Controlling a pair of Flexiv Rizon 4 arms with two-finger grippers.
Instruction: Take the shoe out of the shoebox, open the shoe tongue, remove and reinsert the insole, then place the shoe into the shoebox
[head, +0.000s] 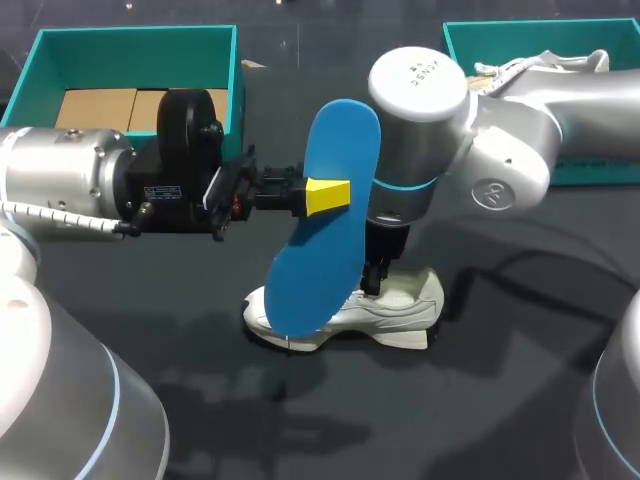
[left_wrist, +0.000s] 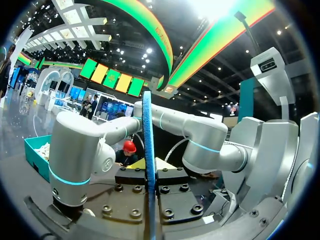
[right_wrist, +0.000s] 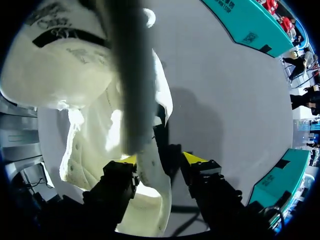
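The left end effector (head: 322, 196) is clenched on the blue insole (head: 335, 150). It pinches the insole across its thin section at about mid-length and holds it upright over the bench (head: 480, 400), top end leaning toward 1 o'clock. In the left wrist view the insole shows edge-on, a narrow strip running straight out between the pads.

The white shoe (head: 400, 305) lies on the bench at 6 o'clock from the insole, out of its box. The insole's lower end overlaps it in the head view, and I cannot tell whether the two touch. The right end effector (right_wrist: 160, 159) is down at the shoe's opening with part of the upper wall in its gap. It is not clenched on that wall, and I cannot tell whether it is closing.

A teal shoebox (head: 135, 45) sits at 11 o'clock on the bench and a second shoebox (head: 520, 38) at 1 o'clock.

The insole looks light, thin and bendy. Held at its middle, both ends hang free and will likely flop or buckle if pushed into the shoe. A hold nearer the heel would probably let the toe end lead in.

The shoe seems light with a soft upper, so it may skid on the smooth bench. The firmer heel collar looks like the best place to hold it.
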